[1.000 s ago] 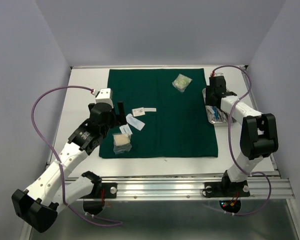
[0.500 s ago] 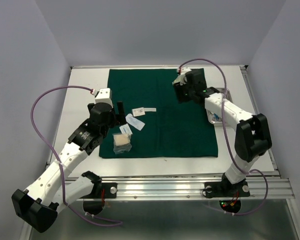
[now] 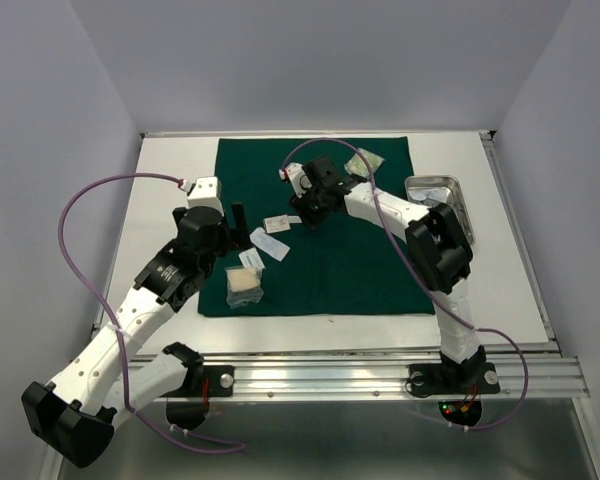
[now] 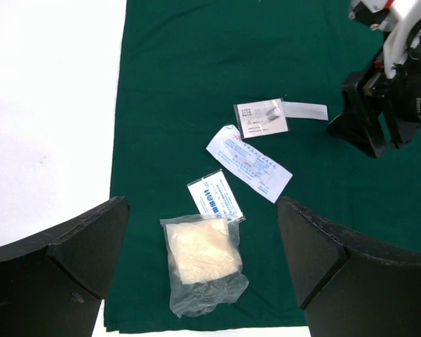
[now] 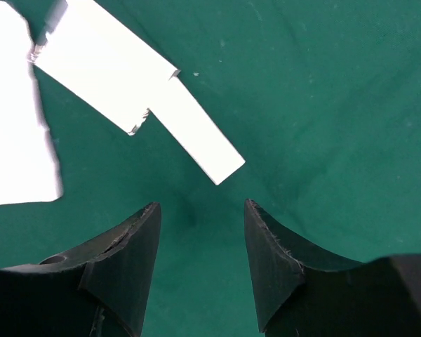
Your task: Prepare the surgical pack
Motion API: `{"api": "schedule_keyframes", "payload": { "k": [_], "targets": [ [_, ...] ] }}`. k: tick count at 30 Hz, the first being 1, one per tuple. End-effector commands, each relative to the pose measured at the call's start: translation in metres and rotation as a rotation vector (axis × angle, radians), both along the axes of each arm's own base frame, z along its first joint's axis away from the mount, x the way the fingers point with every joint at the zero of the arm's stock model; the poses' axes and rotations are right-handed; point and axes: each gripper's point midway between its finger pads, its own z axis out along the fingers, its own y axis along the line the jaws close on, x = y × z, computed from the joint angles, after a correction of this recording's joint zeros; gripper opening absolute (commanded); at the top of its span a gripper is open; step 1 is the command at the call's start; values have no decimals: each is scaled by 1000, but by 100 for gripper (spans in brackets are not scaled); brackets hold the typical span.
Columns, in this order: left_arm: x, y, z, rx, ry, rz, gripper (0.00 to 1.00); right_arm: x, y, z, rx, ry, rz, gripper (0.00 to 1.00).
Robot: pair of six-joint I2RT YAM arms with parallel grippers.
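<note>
A large dark green cloth drape point(image 3: 380, 265) lies spread flat over the middle of the white surface point(image 3: 170, 195). On its left half sits a loose cluster of packets. Nearest the arms is a clear plastic bag holding a pale folded gauze pad point(image 4: 202, 258). Its top edge touches a small white packet with blue print point(image 4: 216, 198). Just beyond that lies a long white packet with blue lettering point(image 4: 249, 163), set at a slant. Farther still is a small square white packet point(image 4: 262, 118) with a white paper strip point(image 4: 305, 110) sticking out toward the right.

The left hand point(image 4: 200, 207) hovers above this cluster with its fingers spread wide and nothing between them. The gauze bag and the blue-print packet fall in the gap as the wrist view sees it.

The right arm reaches across the drape from the right. The right hand point(image 5: 200, 210) points down at the cloth just beside the free end of the paper strip. Its two black fingers point(image 5: 119, 270) stand apart with only green cloth showing between them, so it is released and grasping nothing. Whether the fingertips touch the cloth cannot be told.

Near the far edge of the drape, right of centre, rests a crumpled clear bag with pale greenish contents point(image 3: 365, 163). A small rectangular steel tray point(image 3: 445, 190) sits at the drape's right edge, toward the far corner, partly hidden by the right arm. What it holds is too small to tell.
</note>
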Motion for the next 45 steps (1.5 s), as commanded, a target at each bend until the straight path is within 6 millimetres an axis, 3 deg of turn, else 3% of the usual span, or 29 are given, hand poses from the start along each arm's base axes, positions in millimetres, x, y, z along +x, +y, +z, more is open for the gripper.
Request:
{"api": "schedule_keyframes", "payload": {
  "k": [1,8,29,35,39,45],
  "targets": [
    [0,6,2,-17,-28,35,99,1,8,12,-4,9,70,56],
    [1,5,1,-19,-31,33,99,1,14,4,11,26,81,57],
    [-3,9,6,-30,-52,40,99,31,33,-13,38,-7,46,57],
    [-4,9,7,-33,-54,40,99,34,37,-30,36,16,35,56],
    [-5,10,7,-37,-59,41,99,27,33,-39,25,41,35,40],
    [-4,8,5,-35,-53,36,99,20,28,-17,52,19,23,26]
  ]
}}
